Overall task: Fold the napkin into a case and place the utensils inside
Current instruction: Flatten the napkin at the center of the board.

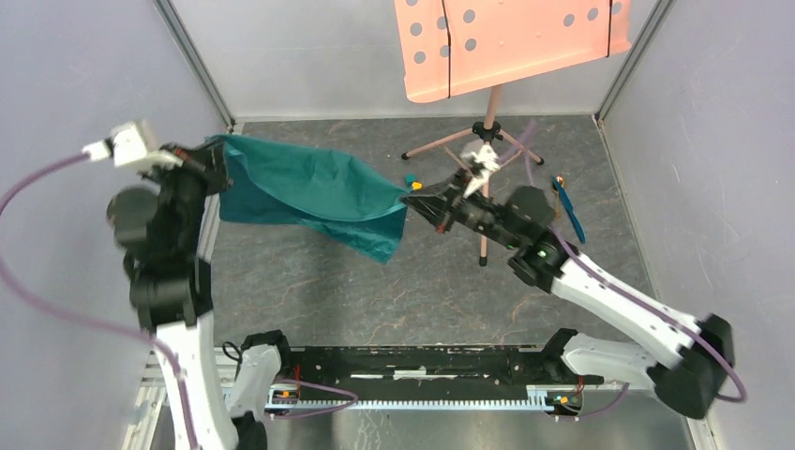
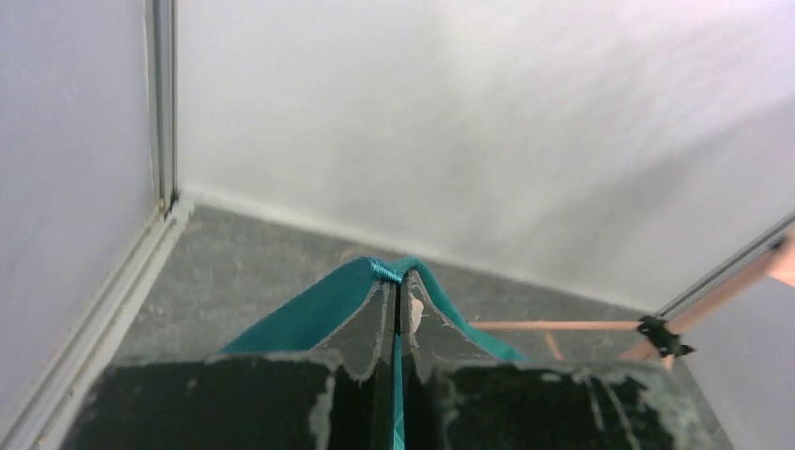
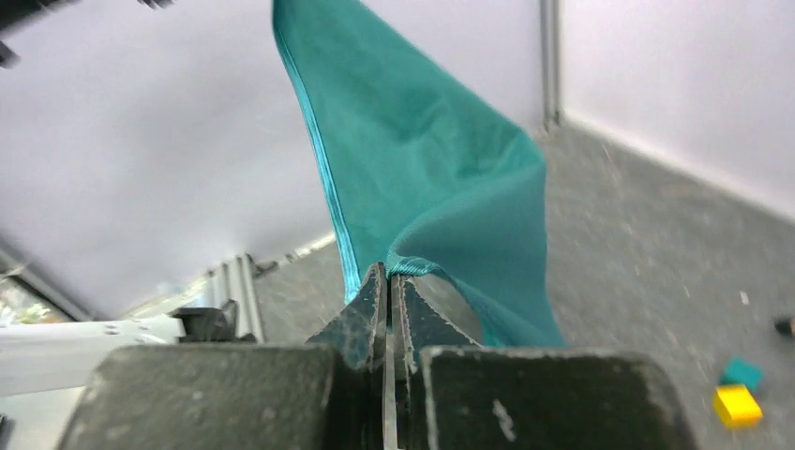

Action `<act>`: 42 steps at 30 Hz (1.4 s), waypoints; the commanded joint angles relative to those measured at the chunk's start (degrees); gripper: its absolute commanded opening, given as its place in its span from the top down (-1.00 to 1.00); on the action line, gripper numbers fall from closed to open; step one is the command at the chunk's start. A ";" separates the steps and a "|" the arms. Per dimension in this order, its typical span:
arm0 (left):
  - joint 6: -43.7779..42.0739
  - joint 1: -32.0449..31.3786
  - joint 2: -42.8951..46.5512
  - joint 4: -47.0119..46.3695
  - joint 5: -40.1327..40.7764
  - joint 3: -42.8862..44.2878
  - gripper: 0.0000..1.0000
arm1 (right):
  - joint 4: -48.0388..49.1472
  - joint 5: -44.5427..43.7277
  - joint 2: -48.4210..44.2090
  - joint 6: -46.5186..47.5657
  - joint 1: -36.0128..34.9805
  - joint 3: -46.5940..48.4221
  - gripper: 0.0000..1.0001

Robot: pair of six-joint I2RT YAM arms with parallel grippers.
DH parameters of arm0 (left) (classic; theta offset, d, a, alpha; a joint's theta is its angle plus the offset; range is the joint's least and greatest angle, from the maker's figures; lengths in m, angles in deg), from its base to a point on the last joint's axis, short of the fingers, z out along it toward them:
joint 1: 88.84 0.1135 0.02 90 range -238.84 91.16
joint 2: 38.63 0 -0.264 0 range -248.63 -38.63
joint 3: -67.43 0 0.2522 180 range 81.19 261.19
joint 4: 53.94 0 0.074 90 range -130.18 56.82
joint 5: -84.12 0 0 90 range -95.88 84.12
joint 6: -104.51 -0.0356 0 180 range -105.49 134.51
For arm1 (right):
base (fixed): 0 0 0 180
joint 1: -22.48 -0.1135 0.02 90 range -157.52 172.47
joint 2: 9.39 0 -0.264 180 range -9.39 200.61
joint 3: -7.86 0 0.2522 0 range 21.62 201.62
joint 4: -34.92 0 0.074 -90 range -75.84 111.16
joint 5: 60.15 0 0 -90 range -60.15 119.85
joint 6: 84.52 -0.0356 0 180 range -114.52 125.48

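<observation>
Pale grey walls (image 1: 75,75) close the dark, stone-patterned surface (image 1: 422,281) on the left, far and right sides, with metal posts running up the two far corners. Most of the near and middle surface lies bare, so the widest open room is between the arms' bases and the cloth. At the far right, a pink stand (image 1: 506,37) with a perforated plate spreads its thin legs across the surface, and the right arm reaches over one of them.

One napkin (image 1: 309,192) is in view, teal-green, raised and stretched between two hands. The left hand (image 2: 396,291) is clenched on the napkin's far-left corner, close to the left wall; its wrist view shows a hemmed fold pinched between the closed fingers. The right hand (image 3: 388,281) is clenched on the opposite corner near the middle of the surface, and the cloth rises away from it toward the left arm. Between the hands the napkin sags, and one loose corner hangs toward the near side; whether that corner touches the surface I cannot tell.

Two small cubes sit just beyond the right hand, a yellow cube (image 3: 738,405) and a teal cube (image 3: 742,373), side by side. One blue utensil (image 1: 568,214) lies on the surface by the right wall, well apart from the napkin; a golden-brown speck sits at its far end, too small to identify.
</observation>
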 commanded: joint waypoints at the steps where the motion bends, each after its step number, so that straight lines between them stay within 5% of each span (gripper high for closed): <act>1: -1.19 0.16 10.07 4.84 3.41 3.78 0.95 | 4.69 2.95 -10.75 3.03 -3.30 -3.01 1.00; 9: -6.32 0.03 20.57 7.41 15.33 11.47 0.95 | 15.21 9.18 -18.51 0.98 -8.28 -5.00 1.00; 15: -8.23 0.09 14.75 0.89 17.75 4.99 0.95 | 6.32 -7.44 -11.99 2.64 -8.22 -2.20 1.00; 19: -9.54 0.09 3.40 -4.75 21.05 -2.38 0.95 | 2.32 -16.47 -2.98 2.71 -6.09 1.25 1.00; 26: -10.46 0.19 -22.74 -16.42 13.65 -6.53 0.95 | 6.05 -17.13 15.35 -0.45 3.28 4.80 1.00; 35: -8.29 0.36 -52.95 -21.23 0.03 2.55 0.95 | 6.27 -15.10 34.96 5.25 7.69 16.66 1.00; 42: -9.40 0.50 -59.74 -16.16 -3.72 7.84 0.95 | 4.32 -10.25 43.23 5.19 8.64 22.86 1.00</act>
